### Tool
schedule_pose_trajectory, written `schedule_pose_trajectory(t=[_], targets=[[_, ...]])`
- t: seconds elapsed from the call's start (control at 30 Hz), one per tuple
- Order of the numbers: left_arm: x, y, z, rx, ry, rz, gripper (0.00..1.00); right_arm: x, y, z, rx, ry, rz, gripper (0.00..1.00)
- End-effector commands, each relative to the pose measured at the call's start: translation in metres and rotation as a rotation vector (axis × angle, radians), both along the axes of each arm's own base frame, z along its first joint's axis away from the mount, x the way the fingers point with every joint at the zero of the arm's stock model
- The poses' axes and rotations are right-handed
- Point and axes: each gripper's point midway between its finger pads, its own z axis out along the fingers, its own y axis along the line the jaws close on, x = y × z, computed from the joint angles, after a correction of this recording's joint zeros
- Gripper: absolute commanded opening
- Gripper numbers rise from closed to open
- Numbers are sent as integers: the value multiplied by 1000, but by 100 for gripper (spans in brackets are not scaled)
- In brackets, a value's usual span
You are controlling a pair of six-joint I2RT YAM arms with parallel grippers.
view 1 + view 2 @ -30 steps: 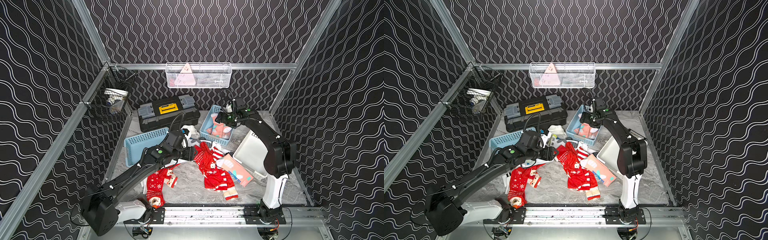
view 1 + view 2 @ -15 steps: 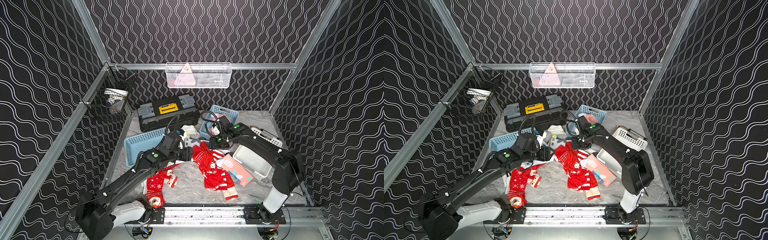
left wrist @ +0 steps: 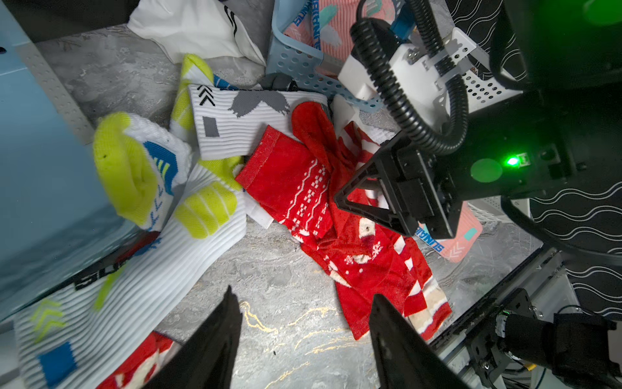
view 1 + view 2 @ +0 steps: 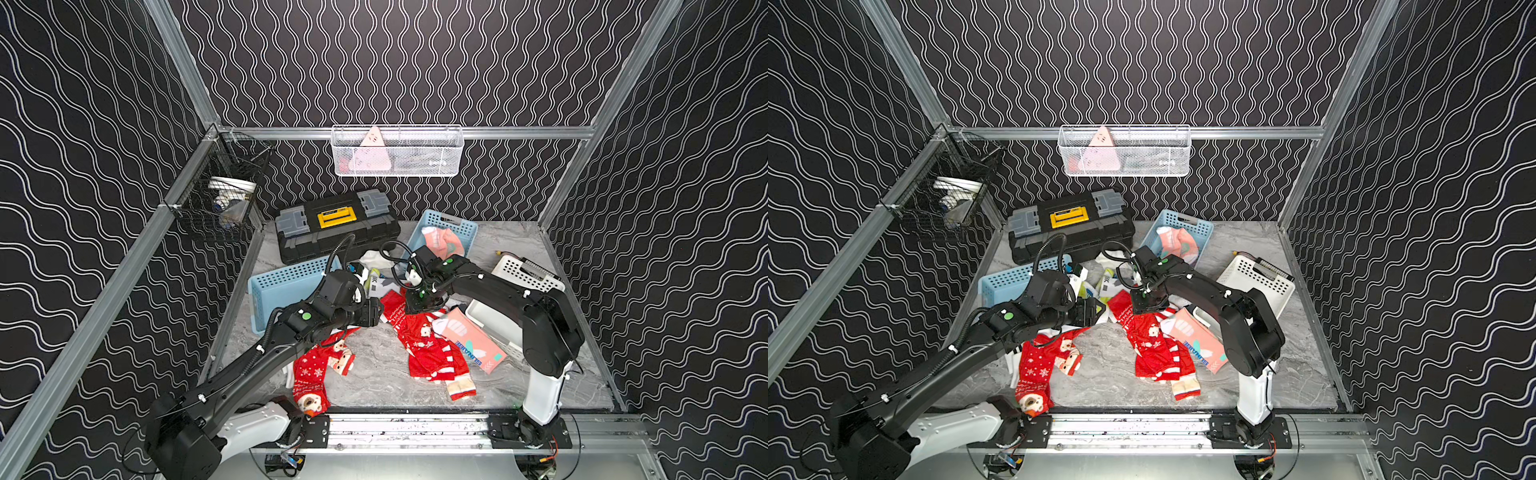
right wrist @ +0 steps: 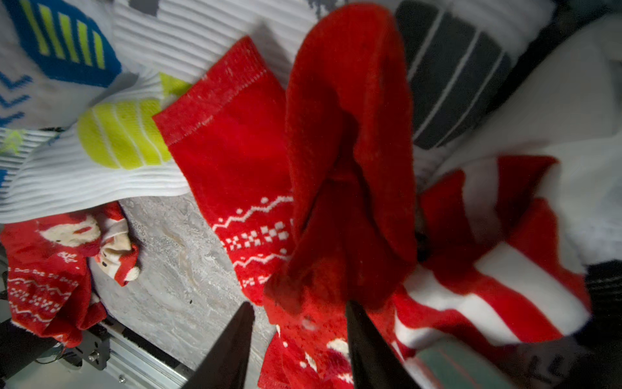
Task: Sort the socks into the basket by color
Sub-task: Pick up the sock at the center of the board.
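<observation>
Over the far blue basket (image 4: pixel 467 232) a second ago, the right tool (image 5: pixel 299 304) is now down at the middle of the marbled worktop (image 3: pixel 269 269), where we see its jaws closing on a raised fold of fuzzy red sock (image 5: pixel 350 118). The left tool (image 3: pixel 303 299) hangs apart, empty, beside ribbed white socks (image 3: pixel 188 256).

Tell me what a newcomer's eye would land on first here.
The heap of red Christmas socks in the middle, with the right end effector astride a fold of it. Next to it lie white-and-neon-yellow socks, and salmon-pink socks sit in the blue basket at the back.
</observation>
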Motion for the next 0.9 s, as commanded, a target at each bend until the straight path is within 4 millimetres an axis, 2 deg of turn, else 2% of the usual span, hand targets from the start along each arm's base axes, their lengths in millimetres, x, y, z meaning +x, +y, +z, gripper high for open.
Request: schedule_pose_trajectory(t=[0.0,0.1,0.2,0.27,0.63,0.73,0.87], targets=[[-1,3,-3,10,10,11,65,0,-1,-6,-13,0,1,36],[-1,3,-4,10,11,13,65,-1,0,-8,-13,6,4,21],[-1,4,-5,14,10,15,65,1,0,2,-8,-10,9,4],[-1,5,-5,15,8,17,66,2,-1,12,-1,-32,5,0],[0,3,-12,15,21,15,67,-5,-6,74,67,-104,-6,0],[1,0,-17,16,38,7,67,-4,-15,93,62,-160,-32,0],[4,-7,-23,6,63,-9,68,2,-41,123,47,-232,-106,0]])
